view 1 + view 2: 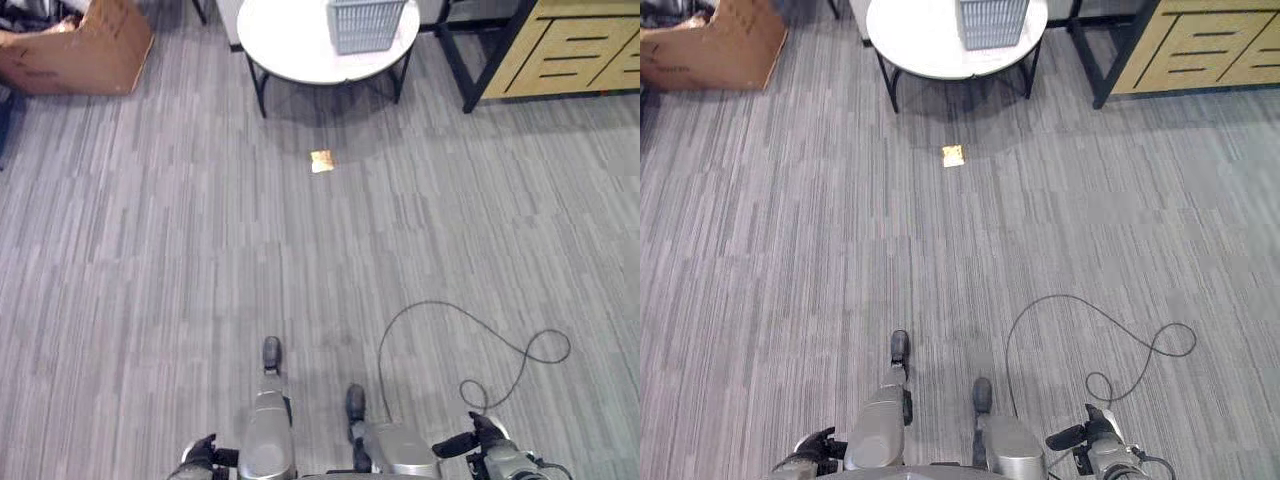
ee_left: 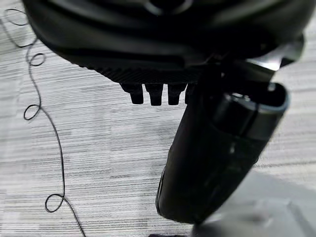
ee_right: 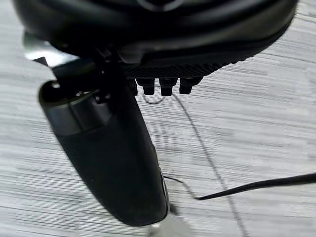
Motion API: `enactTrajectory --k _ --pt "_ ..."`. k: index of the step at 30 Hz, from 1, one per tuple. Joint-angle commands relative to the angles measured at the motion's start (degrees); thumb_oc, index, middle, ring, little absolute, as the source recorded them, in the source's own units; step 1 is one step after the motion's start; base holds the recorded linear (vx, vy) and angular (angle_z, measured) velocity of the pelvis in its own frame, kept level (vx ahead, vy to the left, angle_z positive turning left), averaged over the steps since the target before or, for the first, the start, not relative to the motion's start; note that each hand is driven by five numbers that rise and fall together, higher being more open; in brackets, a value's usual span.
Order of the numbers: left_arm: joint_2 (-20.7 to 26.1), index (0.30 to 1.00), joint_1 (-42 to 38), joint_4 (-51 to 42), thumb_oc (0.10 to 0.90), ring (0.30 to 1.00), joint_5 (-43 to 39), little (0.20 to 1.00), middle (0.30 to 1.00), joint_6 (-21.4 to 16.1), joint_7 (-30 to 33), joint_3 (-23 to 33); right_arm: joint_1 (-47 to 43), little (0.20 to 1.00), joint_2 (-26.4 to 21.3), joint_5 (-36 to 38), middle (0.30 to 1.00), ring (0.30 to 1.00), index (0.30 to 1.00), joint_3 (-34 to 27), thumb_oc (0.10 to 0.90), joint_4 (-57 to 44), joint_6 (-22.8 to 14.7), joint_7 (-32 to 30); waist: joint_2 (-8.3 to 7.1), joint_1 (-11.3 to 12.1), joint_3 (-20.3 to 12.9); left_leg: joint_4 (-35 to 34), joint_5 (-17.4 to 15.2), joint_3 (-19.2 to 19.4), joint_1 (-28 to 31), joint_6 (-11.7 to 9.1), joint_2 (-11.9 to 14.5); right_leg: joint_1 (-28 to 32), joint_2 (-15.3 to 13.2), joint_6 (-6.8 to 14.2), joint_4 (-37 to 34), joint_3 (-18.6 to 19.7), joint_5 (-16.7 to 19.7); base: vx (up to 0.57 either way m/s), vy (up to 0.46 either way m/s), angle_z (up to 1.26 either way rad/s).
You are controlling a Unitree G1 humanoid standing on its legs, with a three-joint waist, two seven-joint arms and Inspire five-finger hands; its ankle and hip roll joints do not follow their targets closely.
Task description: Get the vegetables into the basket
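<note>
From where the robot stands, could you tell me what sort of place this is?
Probably an office or lab room: grey striped carpet, a round white table bearing a grey slatted basket, a wooden cabinet and a cardboard box.

A wide stretch of grey carpet lies open. Far ahead stand a round white table with a basket, a cardboard box and a wooden cabinet.

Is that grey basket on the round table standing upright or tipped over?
Upright: the basket stands on the round white table, its slatted walls rising straight. Its inside is out of sight, so full or empty cannot be told.
</note>
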Motion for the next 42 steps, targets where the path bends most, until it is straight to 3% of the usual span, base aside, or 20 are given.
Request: enactTrajectory --k 1,3,4,7,9,13,17,18,19,21,26,29,30,31,33,34,36,38,41,42 --pt "2.6 1.0 1.3 -1.8 0.9 1.0 2.4 1.0 1.0 -0.3 0.2 -2.4 3.9 1.0 0.5 0.6 1.0 1.0 1.0 1.0 0.9 -2.3 0.7 0.1 -2.55 0.5 -4.3 4.8 0.0 1.2 -3.0 1.4 -1.5 -5.1 -8.6 7.1 11.8 1.4 -4.2 0.13 0.285 -0.47" --pt "3.1 1.0 0.6 -2.2 0.9 1.0 2.5 1.0 1.0 -0.4 0.5 -2.6 3.3 1.0 1.3 0.9 1.0 1.0 1.0 1.5 0.9 -2.6 0.6 0.0 -3.27 0.3 -4.0 5.6 -0.8 2.0 -3.4 2.2 -2.2 -6.7 -9.1 7.8 13.4 2.3 -2.2 0.14 0.264 -0.32" --pt "3.7 1.0 0.3 -2.5 0.9 1.0 2.2 1.0 1.0 -0.4 0.7 -2.4 2.8 1.0 1.9 0.7 1.0 1.0 1.0 2.1 0.9 -2.9 0.6 0.2 -3.77 0.4 -4.0 5.6 -1.9 2.5 -3.3 3.2 -3.5 -7.4 -10.0 8.4 14.4 2.1 0.7 0.12 0.197 -0.22" --pt "4.1 1.0 0.5 -2.6 0.9 1.0 2.2 1.0 1.0 -0.3 0.7 -2.0 2.6 1.0 2.2 0.6 1.0 1.0 1.0 2.5 0.9 -3.6 0.6 0.1 -3.99 0.6 -4.1 4.8 -2.7 3.0 -2.3 4.0 -4.1 -8.6 -10.6 8.7 16.7 1.4 3.1 0.11 0.178 0.08" --pt "4.4 1.0 0.7 -2.7 0.9 1.0 2.4 1.0 1.0 -0.2 0.5 -1.9 2.2 1.0 2.3 0.4 1.0 1.0 1.0 2.8 0.9 -5.0 0.4 0.0 -3.86 0.9 -3.7 3.8 -3.6 3.9 -0.7 5.0 -4.7 -10.4 -11.4 8.6 21.9 -0.6 6.1 0.11 0.209 0.03" --pt "4.8 1.0 0.6 -2.8 0.9 1.0 1.9 1.0 1.0 -0.1 0.6 -1.4 1.6 1.0 2.3 0.8 1.0 1.0 1.0 3.1 0.9 -7.3 0.1 -0.3 -3.49 0.7 -2.3 2.6 -5.5 5.4 3.3 6.2 -5.8 -14.0 -12.4 7.9 26.4 -4.8 8.2 0.12 0.163 -0.2" --pt "4.2 1.0 -0.5 -2.6 0.9 1.0 1.1 1.0 1.0 -0.2 0.5 -1.2 0.4 1.0 2.0 1.0 1.0 1.0 1.0 3.1 0.9 -7.2 0.0 -0.5 -2.9 0.0 -1.3 2.9 -7.5 6.0 5.2 6.0 -5.9 -18.2 -11.9 7.3 21.6 -7.1 6.5 0.16 0.038 -0.23" --pt "3.6 1.0 -0.8 -2.6 0.9 1.0 0.8 1.0 1.0 -0.4 0.5 -1.2 -0.1 1.0 2.0 1.0 1.0 1.0 1.0 3.3 0.9 -7.7 -0.1 -0.7 -3.1 -0.6 -0.7 3.4 -9.0 6.2 6.5 5.6 -6.1 -20.7 -12.6 7.8 15.7 -8.4 7.0 0.18 -0.028 -0.14" --pt "3.6 1.0 -0.8 -2.6 0.9 1.0 0.8 1.0 1.0 -0.4 0.5 -1.2 -0.1 1.0 1.9 1.0 1.0 1.0 1.0 3.3 0.9 -7.7 -0.1 -0.7 -2.99 -0.7 -0.6 3.4 -9.1 6.2 6.7 5.6 -6.0 -20.4 -12.5 7.8 15.6 -8.5 7.0 0.19 -0.053 -0.11" --pt "3.3 1.0 -0.5 -2.5 0.9 1.0 0.5 1.0 1.0 -0.5 0.7 -0.3 -0.4 1.0 1.6 0.5 1.0 1.0 1.0 3.2 0.9 -8.2 0.0 -0.8 -3.34 -1.5 -0.3 4.8 -11.4 5.8 8.7 4.8 -6.4 -22.3 -14.3 9.2 8.2 -8.7 10.7 0.25 -0.09 0.04" --pt "3.2 1.0 -0.2 -2.4 0.9 1.0 -1.9 1.0 1.0 -0.9 0.9 2.0 0.0 1.0 1.2 -0.3 1.0 1.0 1.0 2.8 0.9 -9.1 0.0 -0.5 -3.07 -2.5 -0.3 5.4 -14.2 4.4 12.6 3.7 -7.1 -24.4 -14.7 10.6 3.2 -7.1 14.3 0.33 -0.152 0.13" --pt "2.2 1.0 0.4 -2.2 0.9 1.0 -3.0 1.0 1.0 -1.0 0.5 2.2 0.3 1.0 0.2 -1.4 1.0 1.0 1.0 3.5 0.9 -9.4 0.0 0.3 -1.77 -2.7 -2.2 4.8 -15.7 2.8 17.0 1.8 -5.6 -23.8 -13.3 9.1 7.5 -9.5 12.3 0.45 -0.354 0.48" --pt "1.6 1.0 0.2 -2.3 0.9 1.0 -4.0 1.0 1.0 -1.0 0.5 1.9 0.3 1.0 -0.7 -1.6 1.0 1.0 1.0 3.7 0.9 -10.2 -0.1 0.3 -0.98 -3.2 -2.7 6.6 -14.5 1.9 16.6 0.6 -4.2 -23.3 -12.1 7.8 9.3 -10.2 10.0 0.44 -0.485 0.49" --pt "1.4 1.0 0.0 -2.7 0.9 1.0 -4.6 1.0 1.0 -1.2 0.7 1.9 0.5 1.0 -1.5 -1.3 1.0 1.0 1.0 3.5 0.9 -10.0 -0.4 0.0 -0.21 -3.1 -2.8 11.5 -11.1 1.2 15.4 -1.3 -2.5 -22.1 -10.7 6.2 10.6 -11.2 7.4 0.37 -0.444 0.25" --pt "1.1 1.0 -0.3 -2.9 0.9 1.0 -4.8 1.0 1.0 -1.2 0.9 1.7 0.4 1.0 -1.9 -1.0 1.0 1.0 1.0 3.5 0.9 -9.7 -0.4 -0.2 -0.34 -3.1 -2.5 15.1 -9.3 0.7 13.6 -1.8 -2.6 -21.7 -10.7 5.5 10.5 -11.5 7.0 0.2 -0.293 0.29" --pt "0.7 1.0 -1.0 -4.1 0.9 1.0 -6.6 1.0 1.0 -1.8 1.6 1.2 0.5 1.0 -2.9 -0.3 1.0 1.0 1.0 3.0 0.9 -8.4 -0.7 -0.9 -0.59 -2.7 -1.4 24.1 -4.9 0.3 8.4 -2.7 -2.8 -19.6 -10.2 3.5 10.2 -12.4 4.8 0.14 -0.255 0.21" --pt "1.1 1.0 -1.7 -4.8 0.9 1.0 -7.9 1.0 1.0 -2.3 2.3 1.3 0.5 1.0 -3.3 0.2 1.0 1.0 1.0 2.5 0.9 -7.3 -0.6 -1.5 -0.31 -2.0 -0.6 24.9 -4.3 -0.5 5.5 -2.3 -3.9 -17.7 -9.1 2.5 9.9 -12.5 3.2 0.22 -0.281 -0.01" --pt "1.1 1.0 -2.1 -5.4 0.9 1.0 -8.1 1.0 1.0 -2.7 2.9 0.8 0.5 1.0 -3.5 0.9 1.0 1.0 1.0 2.0 0.9 -6.2 -0.6 -2.2 -0.44 -1.6 0.0 23.2 -5.8 -1.2 1.0 -1.2 -6.0 -16.5 -8.5 2.5 9.4 -12.0 2.2 0.21 -0.165 0.16" --pt "1.2 1.0 -2.1 -5.8 0.9 1.0 -7.9 1.0 1.0 -2.6 3.5 0.3 0.8 1.0 -3.3 1.1 1.0 1.0 1.0 1.8 0.9 -5.2 -0.5 -2.8 -0.62 -1.0 -0.1 16.2 -6.6 -0.2 -2.6 0.2 -4.8 -15.3 -7.9 2.8 8.9 -11.3 0.8 0.24 -0.022 -0.04" --pt "1.4 1.0 -1.9 -5.9 0.9 1.0 -7.6 1.0 1.0 -2.7 3.9 0.4 1.0 1.0 -3.3 1.1 1.0 1.0 1.0 1.8 0.9 -5.2 -0.5 -3.1 -0.14 -0.6 -0.1 12.2 -3.9 -0.3 -4.5 0.0 -3.4 -14.4 -7.3 3.0 8.6 -11.1 0.2 0.43 0.109 -0.31"
